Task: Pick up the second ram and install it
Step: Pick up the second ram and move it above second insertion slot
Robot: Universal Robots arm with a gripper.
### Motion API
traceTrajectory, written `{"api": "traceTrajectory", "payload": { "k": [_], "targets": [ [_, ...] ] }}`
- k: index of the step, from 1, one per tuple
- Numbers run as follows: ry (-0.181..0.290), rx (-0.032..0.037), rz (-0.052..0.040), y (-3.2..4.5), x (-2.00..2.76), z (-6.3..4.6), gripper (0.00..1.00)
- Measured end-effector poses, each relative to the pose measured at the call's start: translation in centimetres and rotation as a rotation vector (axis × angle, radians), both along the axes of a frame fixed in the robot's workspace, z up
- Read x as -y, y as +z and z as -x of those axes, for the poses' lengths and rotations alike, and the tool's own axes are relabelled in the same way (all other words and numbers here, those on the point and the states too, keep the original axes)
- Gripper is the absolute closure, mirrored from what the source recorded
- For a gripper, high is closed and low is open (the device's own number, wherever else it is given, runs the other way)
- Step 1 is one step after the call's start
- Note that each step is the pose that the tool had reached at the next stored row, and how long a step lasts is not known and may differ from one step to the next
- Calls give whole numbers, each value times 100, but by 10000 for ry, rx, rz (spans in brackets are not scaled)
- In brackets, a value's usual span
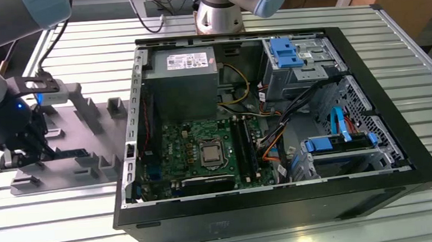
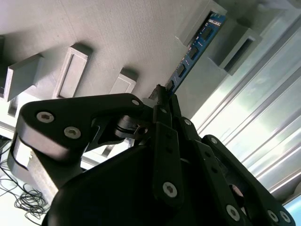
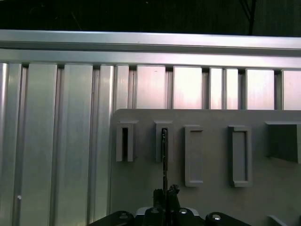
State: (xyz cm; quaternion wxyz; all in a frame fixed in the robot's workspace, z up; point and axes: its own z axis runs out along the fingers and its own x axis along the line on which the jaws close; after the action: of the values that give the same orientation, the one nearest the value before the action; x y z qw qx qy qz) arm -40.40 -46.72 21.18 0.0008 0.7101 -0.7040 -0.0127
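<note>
Presently your gripper (image 1: 24, 152) stands low over the grey fixture plate (image 1: 66, 136), at the exterior view's left and well apart from the open computer case (image 1: 281, 207). In the second wrist view the black fingers (image 2: 162, 141) are clamped together on the near end of the second ram (image 2: 194, 52); no gap shows between pads and board.

Condition of the item: a long, thin, flat stick with a blue board and a row of dark rectangular chips along the face turned to that camera. It runs straight and unbent away from the gripper (image 2: 163, 96). Its far end lies in among the raised grey fixture blocks (image 2: 237, 44) at the plate's edge. No sticker can be made out on the side you see.

In the first wrist view the ram (image 3: 164, 160) appears edge-on as a thin dark line, rising from the gripper (image 3: 164, 200) into the slot of one slotted block (image 3: 158, 150), next to a like block (image 3: 119, 141). Whether the end is seated in that slot or just clear of it cannot be told.

The plate rests on a ribbed aluminium table (image 1: 57, 220). Inside the case, the green motherboard (image 1: 180, 145) lies exposed.
</note>
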Motion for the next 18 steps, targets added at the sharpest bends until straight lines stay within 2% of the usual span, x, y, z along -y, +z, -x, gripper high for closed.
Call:
{"api": "traceTrajectory", "payload": {
  "k": [18],
  "targets": [
    [0,1,-1,56,0,0,86]
  ]
}}
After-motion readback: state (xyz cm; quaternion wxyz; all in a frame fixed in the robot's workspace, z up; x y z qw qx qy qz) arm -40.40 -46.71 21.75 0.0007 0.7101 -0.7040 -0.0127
